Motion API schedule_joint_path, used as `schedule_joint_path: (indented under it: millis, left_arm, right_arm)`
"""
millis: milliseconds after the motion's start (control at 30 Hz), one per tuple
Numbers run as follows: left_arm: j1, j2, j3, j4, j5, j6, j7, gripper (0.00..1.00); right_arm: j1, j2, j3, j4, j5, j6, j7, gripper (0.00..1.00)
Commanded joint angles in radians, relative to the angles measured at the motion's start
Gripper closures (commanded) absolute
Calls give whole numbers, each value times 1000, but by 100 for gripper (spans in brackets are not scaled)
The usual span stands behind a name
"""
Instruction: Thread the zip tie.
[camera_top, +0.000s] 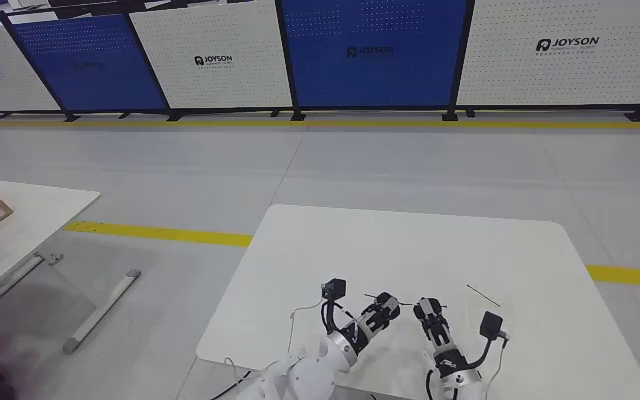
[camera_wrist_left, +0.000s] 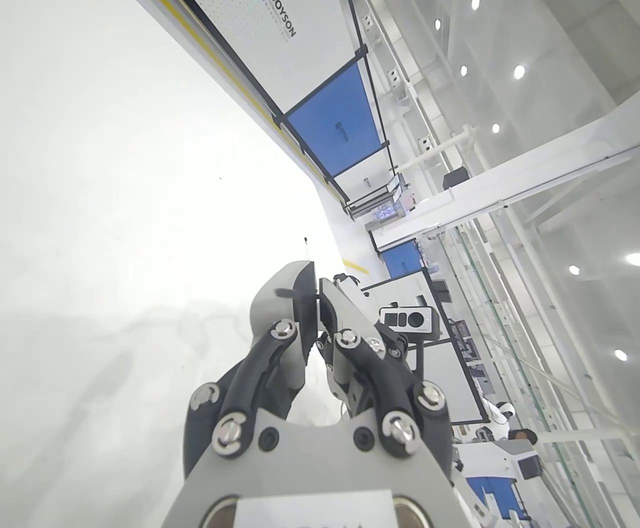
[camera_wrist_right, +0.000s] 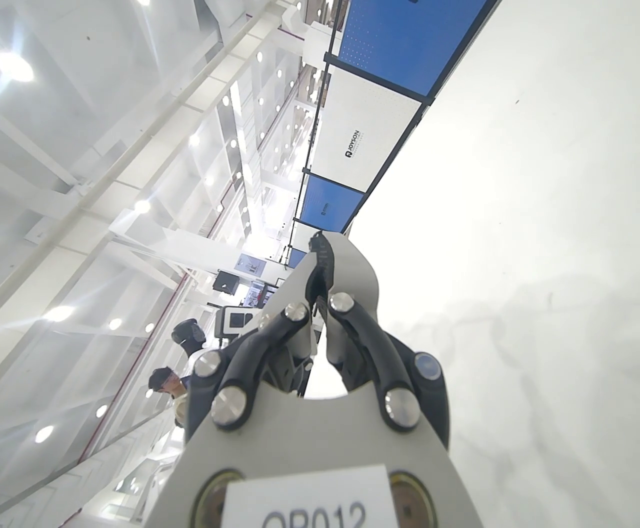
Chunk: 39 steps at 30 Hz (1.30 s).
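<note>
We look down on a pale hall floor (camera_top: 200, 170) backed by a row of blue and white partition panels (camera_top: 375, 50), with a yellow line (camera_top: 300, 123) running along their foot. In front of them stands the white table (camera_top: 420, 240). The corner of a second table (camera_top: 40, 210) shows at the left edge of the top view, well apart from the first.

At the near edge of the white table the two grippers sit side by side, close together. The left gripper (camera_top: 387, 304) is on the left of the pair and the right gripper (camera_top: 428, 306) is on the right.

From its own wrist, the left gripper (camera_wrist_left: 318, 290) has its fingers pressed all but together on the zip tie (camera_wrist_left: 282, 291). A short dark stub juts out beside one pad, and a hair-thin length rises beyond the fingertips. The right gripper (camera_wrist_right: 320, 252) is likewise closed up, pad against pad, with a small dark piece of the zip tie (camera_wrist_right: 316, 239) caught at the very tips.

From above we make out the zip tie as a thin dark line level with both grippers over the table's near part, poking out to either side of the pair. We cannot tell whether one end has entered the other.

Smallest of all, a loose strip (camera_top: 483, 294), thin and dark, lies flat on the table to the right of the right gripper, near it but not touching.
</note>
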Motion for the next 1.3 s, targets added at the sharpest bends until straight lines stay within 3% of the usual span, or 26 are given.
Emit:
schedule_joint_path:
  millis: [0,533,733,833,933,1267]
  left_arm:
    - [0,0,-1,1,1,-1,0,100]
    - [18,2,-7,-16,28,-21,-18,100]
    - [20,1,-17,-15,24,-1,-14,100]
    - [16,0,-19,-12,13,22,-14,100]
    - [12,-2,-20,-8,7,34,-13,100]
    - [4,-7,-18,2,5,51,-10,100]
  right_arm:
    - [-1,-1,1,0,-3,-2,0,100]
    - [2,-6,-1,-8,-6,14,45,100]
    - [6,-8,-1,-9,0,23,67,100]
    - [7,-9,0,-9,2,22,71,70]
    - [7,-9,1,-9,0,22,71,64]
    - [-2,-12,9,-6,-5,7,50,75]
